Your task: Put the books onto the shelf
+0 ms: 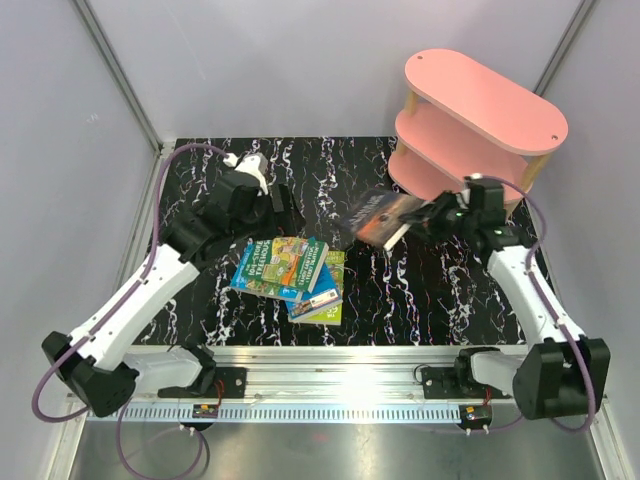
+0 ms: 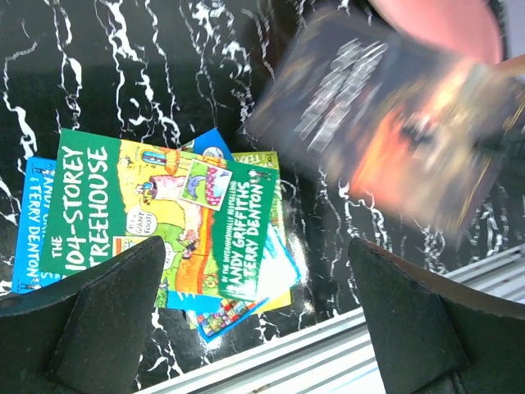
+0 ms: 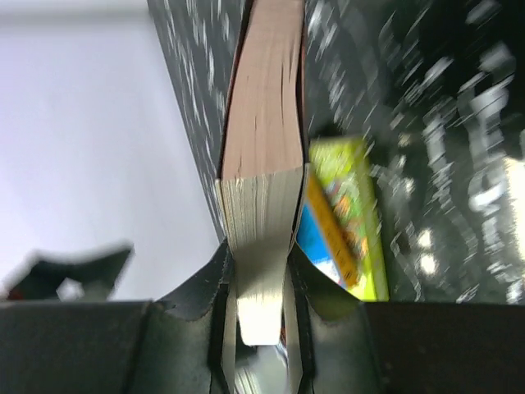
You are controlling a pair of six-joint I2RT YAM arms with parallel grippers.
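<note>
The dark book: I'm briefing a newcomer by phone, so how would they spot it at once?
Find the pink shelf at the far right. Beside it, the right gripper grips one book. Its cover is dark, unlike the bright books piled mid-table.

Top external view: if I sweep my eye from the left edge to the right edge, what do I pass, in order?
left arm's base → pile of books → dark book → right pincer, gripping that book → right arm's base
</note>
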